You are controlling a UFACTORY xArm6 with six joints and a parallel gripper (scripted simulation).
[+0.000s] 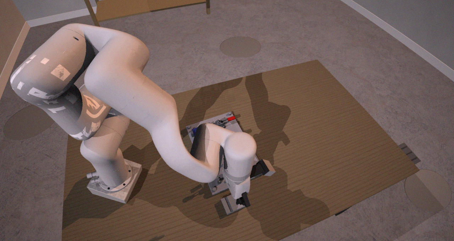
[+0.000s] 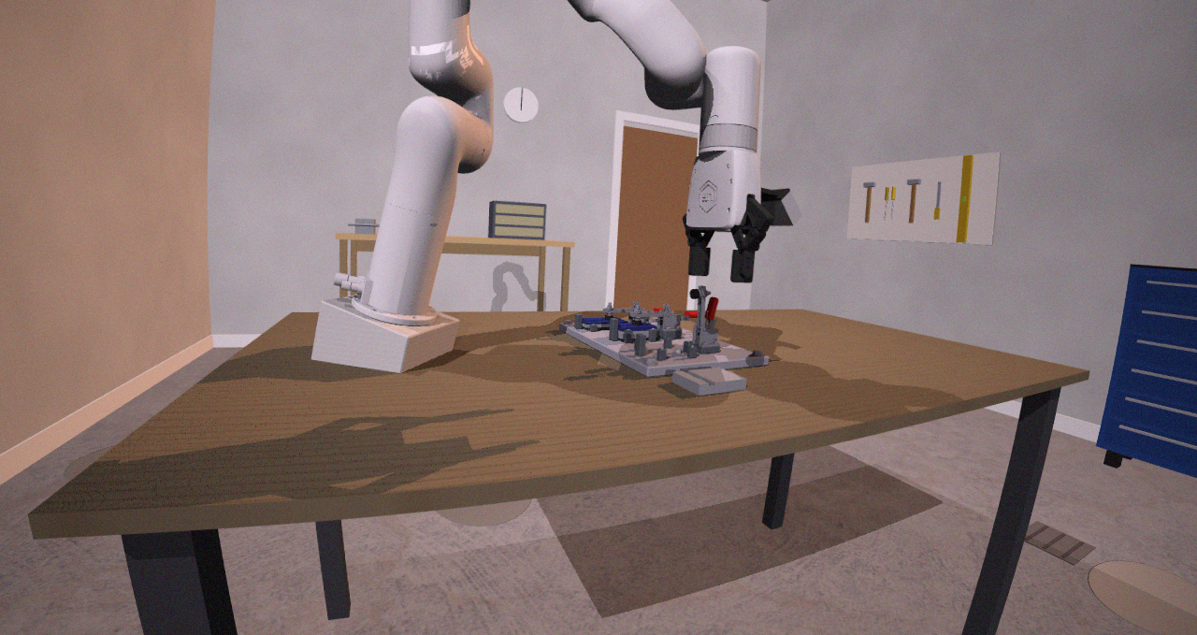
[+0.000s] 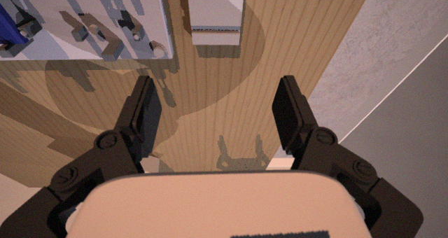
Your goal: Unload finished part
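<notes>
The finished part, a grey block with a slot across it, lies flat on the table beside the fixture plate. My gripper is open and empty, well above the table; in the wrist view the part lies beyond the fingertips. Two blue blanks sit in the farther nests, partly hidden by clamps and posts; their seating on the pads is too small to judge. Their red clamp handles lie low. The nearest nest has no part, and its red handle stands up.
Small posts and rest blocks stand on the plate near its edge. The raised clamp stands below the gripper in the exterior view. The wooden table extends right of the fixture. The robot base stands on the left.
</notes>
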